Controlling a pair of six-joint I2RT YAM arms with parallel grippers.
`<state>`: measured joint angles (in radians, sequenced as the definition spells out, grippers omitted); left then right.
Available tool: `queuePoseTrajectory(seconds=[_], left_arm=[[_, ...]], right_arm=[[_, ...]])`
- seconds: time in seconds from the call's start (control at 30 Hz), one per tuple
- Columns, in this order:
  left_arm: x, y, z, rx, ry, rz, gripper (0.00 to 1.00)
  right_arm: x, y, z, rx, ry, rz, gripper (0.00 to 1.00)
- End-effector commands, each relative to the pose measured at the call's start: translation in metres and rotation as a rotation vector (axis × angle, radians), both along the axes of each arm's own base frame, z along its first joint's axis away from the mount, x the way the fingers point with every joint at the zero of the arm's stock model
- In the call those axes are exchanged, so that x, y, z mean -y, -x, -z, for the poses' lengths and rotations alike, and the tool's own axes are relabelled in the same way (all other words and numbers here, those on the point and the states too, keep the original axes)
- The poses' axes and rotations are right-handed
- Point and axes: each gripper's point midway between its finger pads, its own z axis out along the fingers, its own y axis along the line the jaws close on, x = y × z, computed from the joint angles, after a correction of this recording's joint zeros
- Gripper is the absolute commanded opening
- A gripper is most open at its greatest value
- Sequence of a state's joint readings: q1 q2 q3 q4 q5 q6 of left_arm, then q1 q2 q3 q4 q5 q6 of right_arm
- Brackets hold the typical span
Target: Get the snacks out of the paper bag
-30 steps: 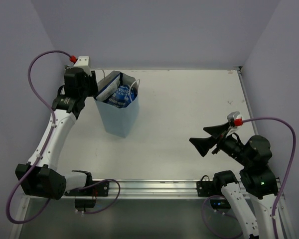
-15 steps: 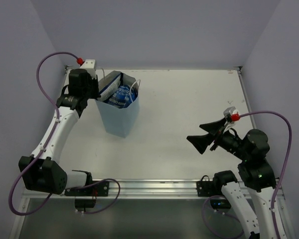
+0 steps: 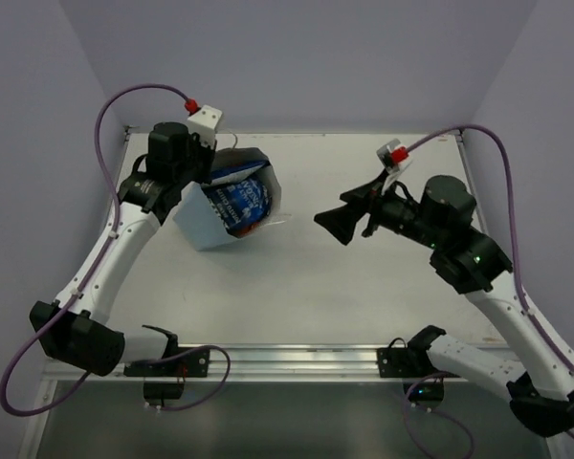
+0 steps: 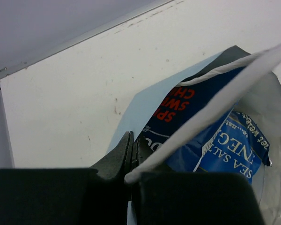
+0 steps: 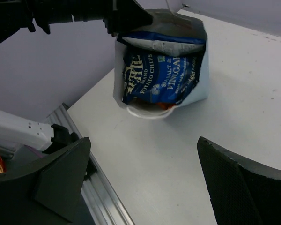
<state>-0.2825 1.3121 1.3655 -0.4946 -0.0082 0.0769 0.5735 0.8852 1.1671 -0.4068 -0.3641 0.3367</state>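
The light blue paper bag (image 3: 199, 226) is tipped over, its mouth facing right. My left gripper (image 3: 207, 172) is shut on the bag's upper rim; in the left wrist view the jaws (image 4: 132, 140) pinch the blue wall (image 4: 133, 108). Two dark blue packets (image 3: 241, 199) fill the mouth, one with red lettering (image 4: 187, 105), one a salt and vinegar pack (image 5: 159, 70). A bit of an orange-red packet (image 5: 165, 106) shows beneath. Other packets are hidden. My right gripper (image 3: 337, 226) is open and empty, to the right of the mouth, its fingers (image 5: 61, 173) spread wide.
A white string handle (image 5: 150, 114) lies on the table in front of the bag's mouth. An aluminium rail (image 3: 297, 358) runs along the near table edge. Purple walls close in on the left, back and right.
My left gripper has tipped the bag from upright so that its mouth faces right. My right arm has swung left and back, bringing its open gripper close to the mouth.
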Motion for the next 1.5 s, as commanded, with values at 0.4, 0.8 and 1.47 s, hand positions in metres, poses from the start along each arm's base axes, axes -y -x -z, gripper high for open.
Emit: queuePoseTrajectory(seconds=[0.4, 0.8, 1.47], left_arm=[[0.031, 0.048, -0.002, 0.14, -0.026, 0.148, 0.0], [0.043, 0.055, -0.03, 0.218, 0.013, 0.228, 0.0], [0.034, 0.038, -0.075, 0.354, -0.041, 0.18, 0.0]], right_arm=[[-0.123, -0.053, 0.017, 0.61, 0.355, -0.245, 0.92], [-0.171, -0.074, 0.038, 0.787, 0.472, -0.437, 0.76], [-0.138, -0.031, -0.038, 0.672, 0.397, -0.429, 0.86]])
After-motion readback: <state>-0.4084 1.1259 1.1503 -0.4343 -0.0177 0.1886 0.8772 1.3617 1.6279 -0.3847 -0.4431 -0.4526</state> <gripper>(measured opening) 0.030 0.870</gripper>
